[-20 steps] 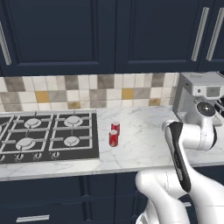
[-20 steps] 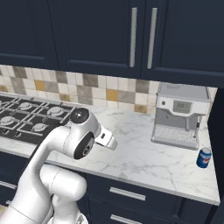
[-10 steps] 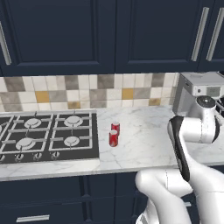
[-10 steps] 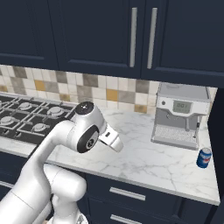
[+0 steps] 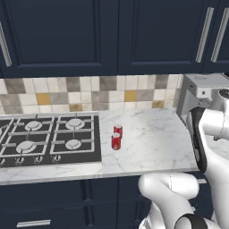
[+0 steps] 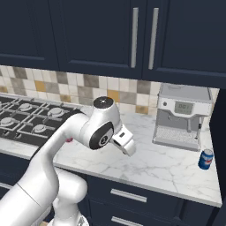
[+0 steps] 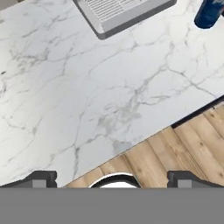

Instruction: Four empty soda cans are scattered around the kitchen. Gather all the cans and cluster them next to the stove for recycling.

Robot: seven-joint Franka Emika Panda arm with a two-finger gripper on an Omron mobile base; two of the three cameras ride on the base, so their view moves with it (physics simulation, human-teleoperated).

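Two red soda cans point(image 5: 116, 136) stand close together on the marble counter just right of the black stove point(image 5: 49, 139). A blue soda can point(image 6: 205, 159) stands upright near the counter's front right corner, right of the coffee machine; it also appears as the blue can point(image 7: 210, 13) at the top right edge of the hand view. My gripper point(image 6: 127, 145) hovers open over the counter's front edge, between the stove point(image 6: 31, 121) and the blue can. Its fingertips point(image 7: 42, 178) stand wide apart with nothing between them.
A silver coffee machine point(image 6: 182, 116) stands against the backsplash at the right, and its drip tray point(image 7: 122, 13) lies at the top of the hand view. The marble counter point(image 7: 87, 78) ends in a front edge, with wooden floor point(image 7: 188, 144) below. Navy cabinets hang above.
The arm has swung to the right along the counter, carrying the hand closer to the coffee machine and the blue can. The gripper has stayed open. The cans have not moved.
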